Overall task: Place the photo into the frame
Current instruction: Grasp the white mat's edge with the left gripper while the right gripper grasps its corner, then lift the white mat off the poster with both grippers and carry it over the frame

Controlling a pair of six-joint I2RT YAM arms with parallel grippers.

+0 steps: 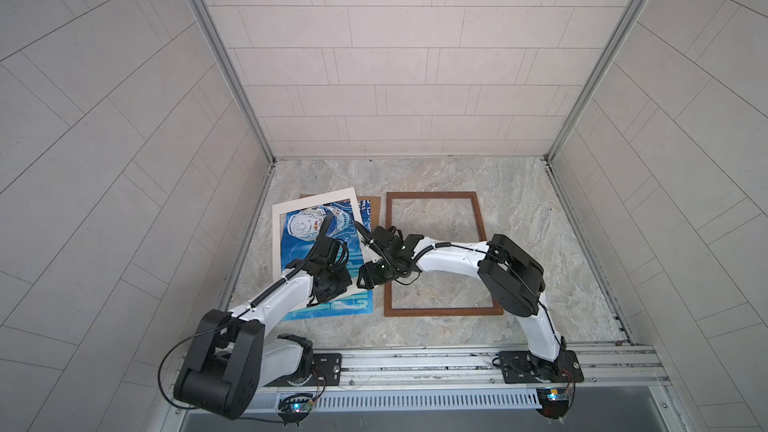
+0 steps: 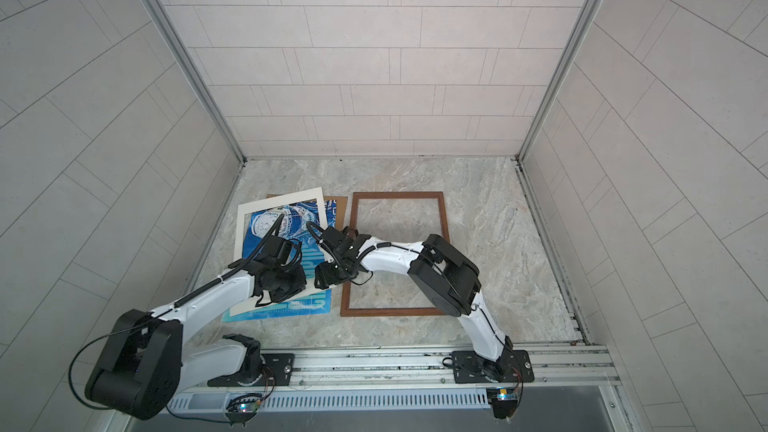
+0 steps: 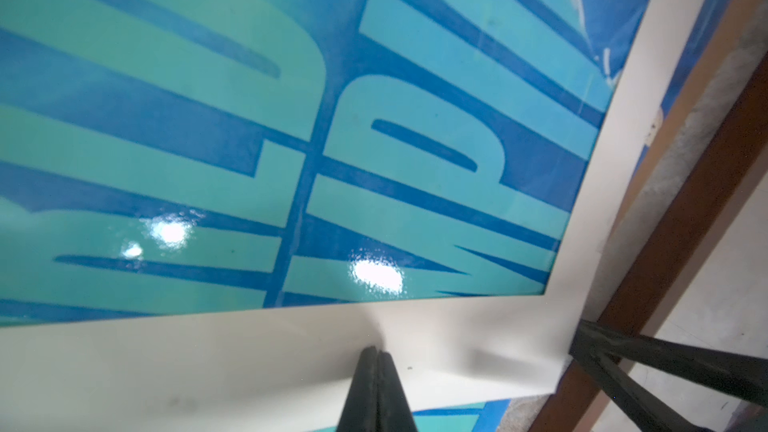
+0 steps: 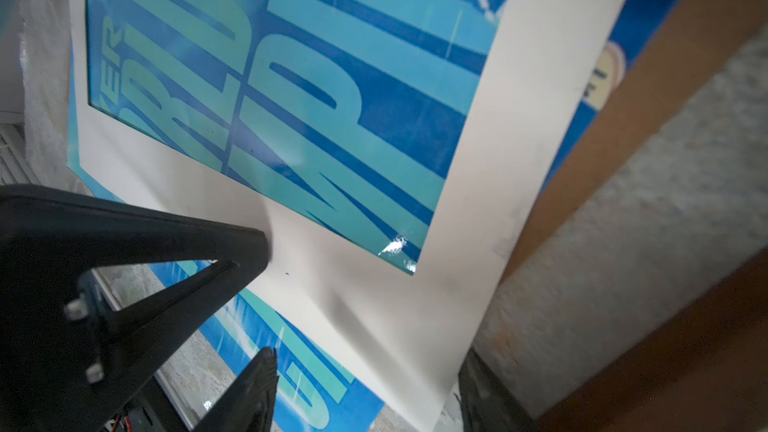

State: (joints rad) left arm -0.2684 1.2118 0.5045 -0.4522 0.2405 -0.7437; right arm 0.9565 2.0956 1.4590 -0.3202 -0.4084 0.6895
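Glossily blue, the photo [image 1: 297,247] bears big light-blue lettering.

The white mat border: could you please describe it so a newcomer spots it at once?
On the marble tabletop, look left of the empty dark-brown frame, at the stack of sheets. The white mat border lies on top, skewed; unlike the blue photo and brown backing board beneath, it has a cut-out middle.
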